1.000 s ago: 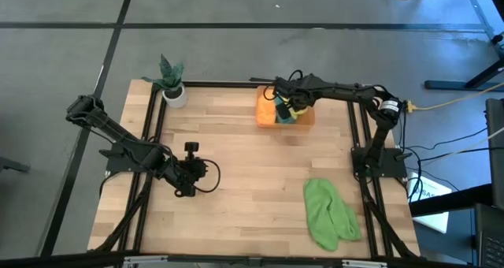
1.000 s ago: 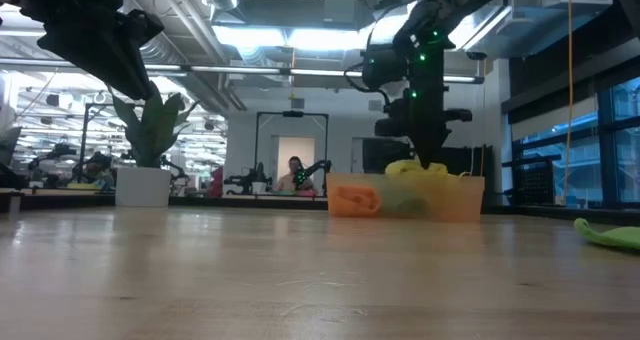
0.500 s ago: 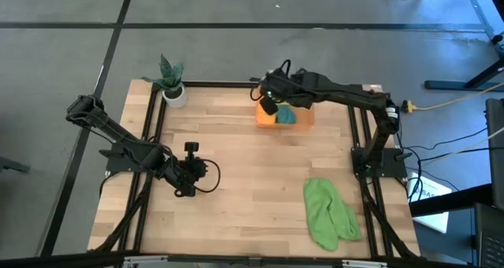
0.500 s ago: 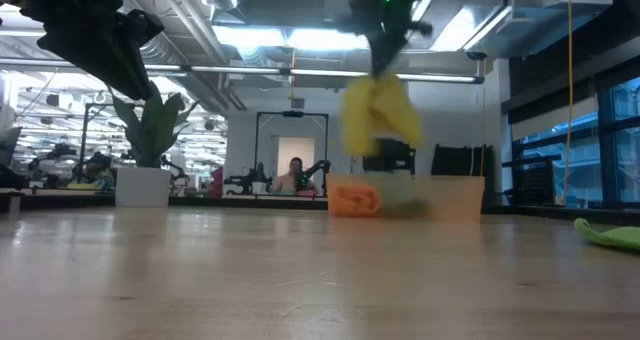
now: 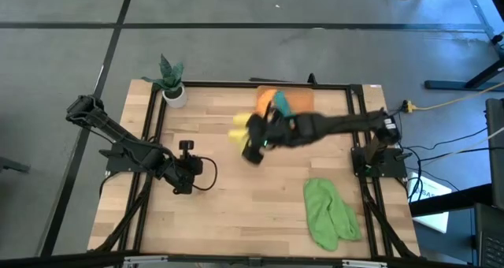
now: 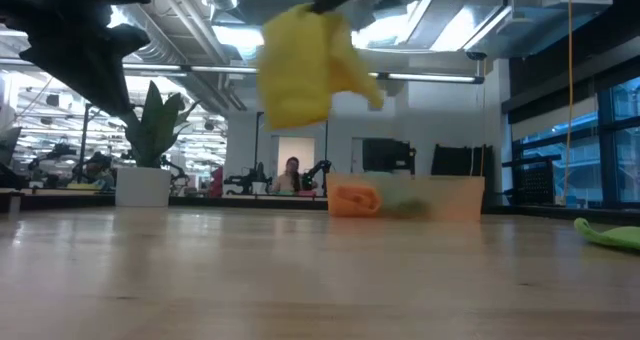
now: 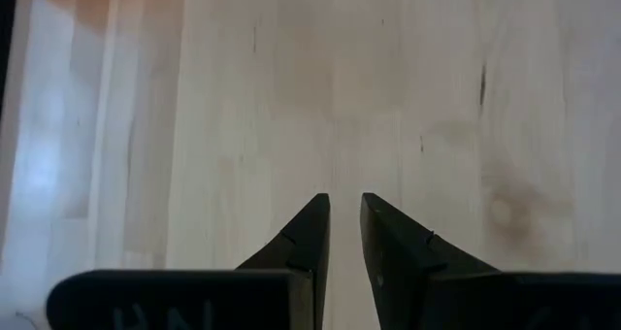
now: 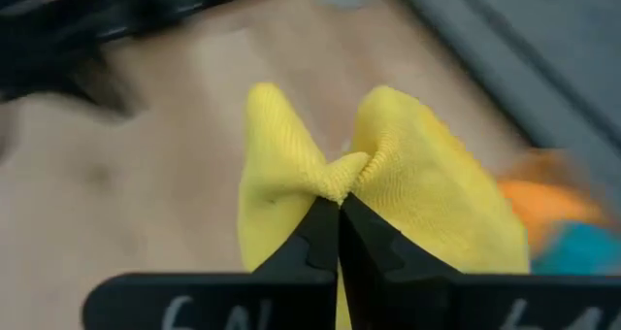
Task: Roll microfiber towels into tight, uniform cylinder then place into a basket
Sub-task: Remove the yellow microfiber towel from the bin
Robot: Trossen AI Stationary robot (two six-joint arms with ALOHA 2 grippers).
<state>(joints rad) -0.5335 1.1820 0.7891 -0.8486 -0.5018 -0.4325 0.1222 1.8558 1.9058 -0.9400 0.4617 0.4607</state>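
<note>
Item: yellow towel [image 6: 305,65], pinched shut in right gripper [image 8: 339,206], aloft over table centre, clear of basket [image 5: 286,102]. Step: fetching for rolling. Next: lay flat, spread before rolling.

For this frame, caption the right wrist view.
Right tool shut on a bunched yellow towel, carried above the wooden table.
</note>
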